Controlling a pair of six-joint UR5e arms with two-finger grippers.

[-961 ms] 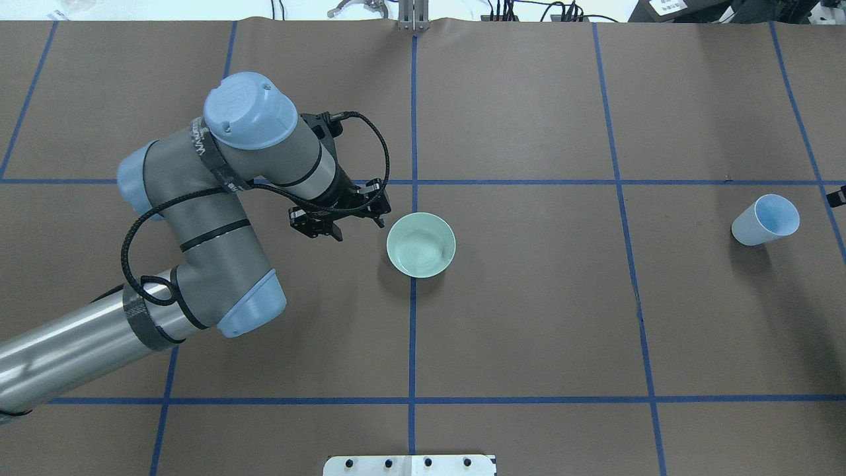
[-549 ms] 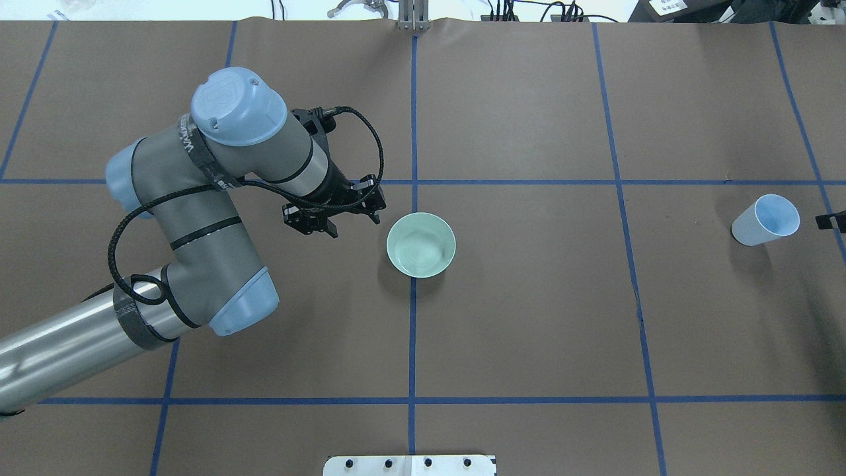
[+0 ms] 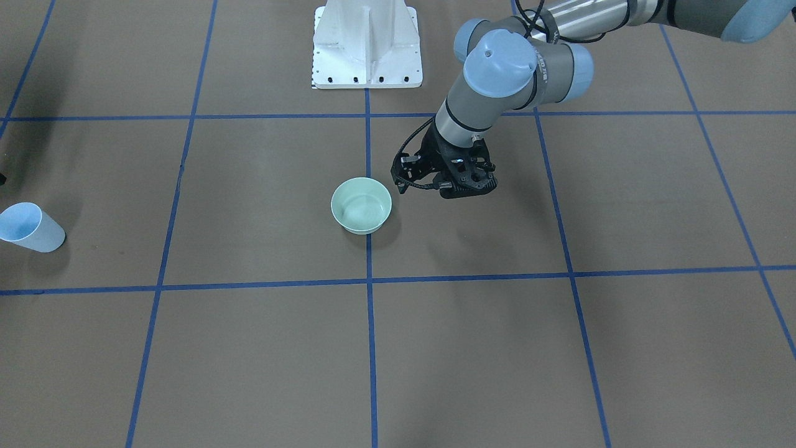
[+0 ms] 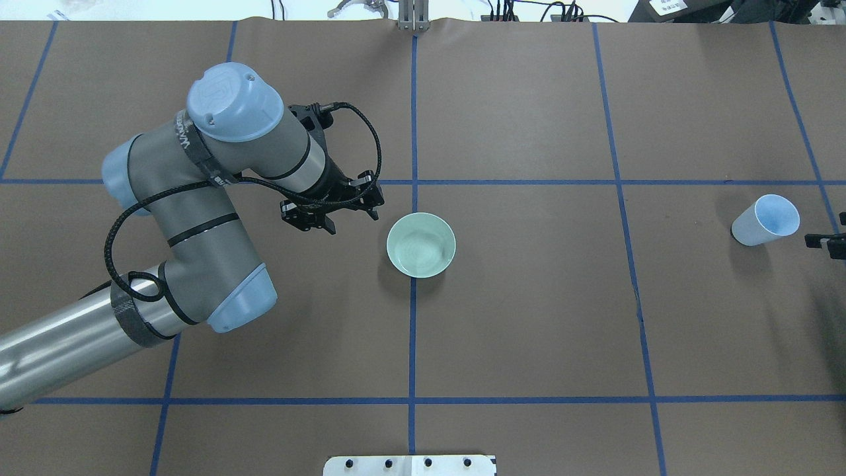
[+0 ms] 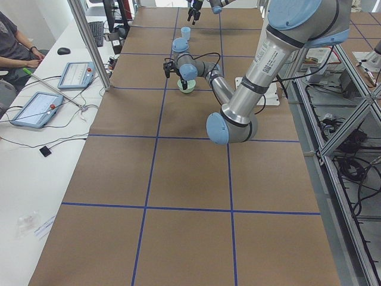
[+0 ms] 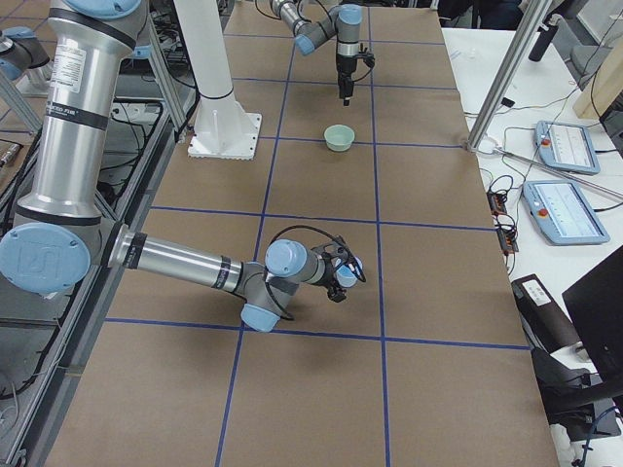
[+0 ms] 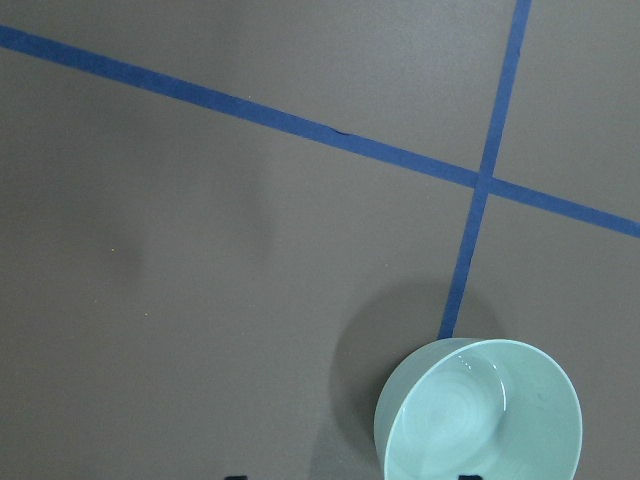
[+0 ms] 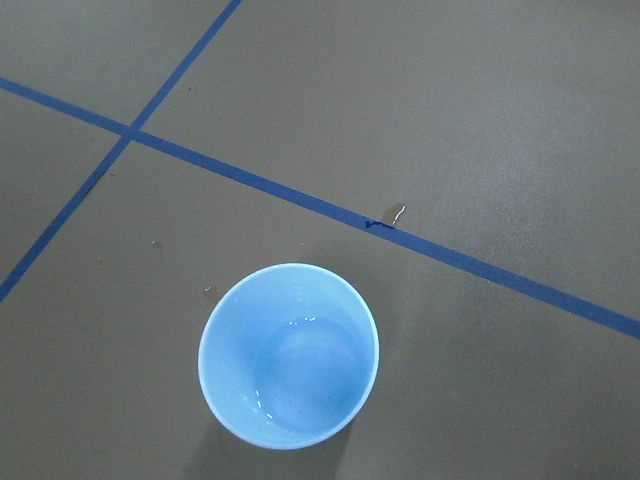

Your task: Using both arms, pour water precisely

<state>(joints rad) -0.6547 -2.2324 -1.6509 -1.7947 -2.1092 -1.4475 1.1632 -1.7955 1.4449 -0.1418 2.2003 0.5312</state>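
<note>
You'll see the left gripper (image 4: 351, 222) has drawn slightly farther from the mint-green bowl (image 4: 421, 244) at the table's centre, its fingers spread and empty. The right gripper (image 4: 829, 240) has edged in beside the light-blue cup (image 4: 765, 220); its opening can't be told.

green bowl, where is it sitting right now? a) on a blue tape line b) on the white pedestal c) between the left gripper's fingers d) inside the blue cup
a: in the overhead view the green bowl stands right over a blue tape line, apart from the left gripper.
</note>
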